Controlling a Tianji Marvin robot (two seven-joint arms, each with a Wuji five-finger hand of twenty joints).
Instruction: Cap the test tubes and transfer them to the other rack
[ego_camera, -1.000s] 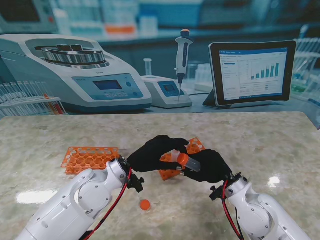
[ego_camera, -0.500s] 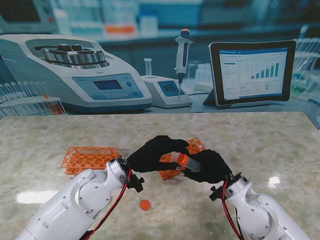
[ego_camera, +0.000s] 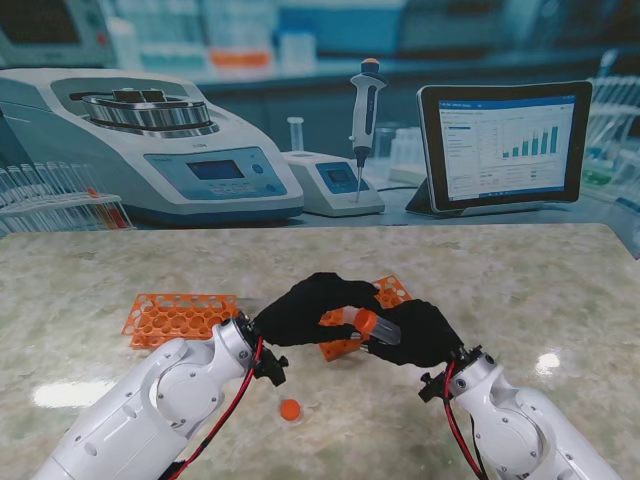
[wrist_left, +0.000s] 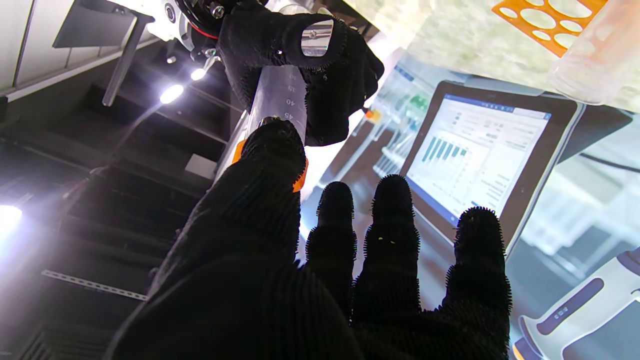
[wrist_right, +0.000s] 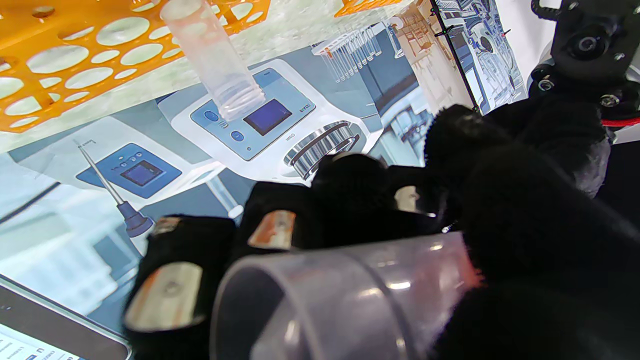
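Observation:
My right hand (ego_camera: 418, 335) is shut on a clear test tube (ego_camera: 385, 330), held tilted above the table between the two hands. The tube (wrist_left: 282, 95) carries an orange cap (ego_camera: 366, 321) on the end facing my left hand (ego_camera: 308, 306). My left hand pinches that cap (wrist_left: 300, 176) with thumb and one finger, while its other fingers (wrist_left: 395, 220) stay spread. The right wrist view shows the tube (wrist_right: 350, 295) lying across my right palm. A second, uncapped tube (wrist_right: 215, 60) stands in the orange rack (ego_camera: 392, 291) behind the hands.
Another orange rack (ego_camera: 180, 314) lies on the table to the left. A loose orange cap (ego_camera: 290, 409) sits near me between the arms. A centrifuge (ego_camera: 150, 150), a pipette (ego_camera: 366, 105) on a stand and a tablet (ego_camera: 505, 145) line the back.

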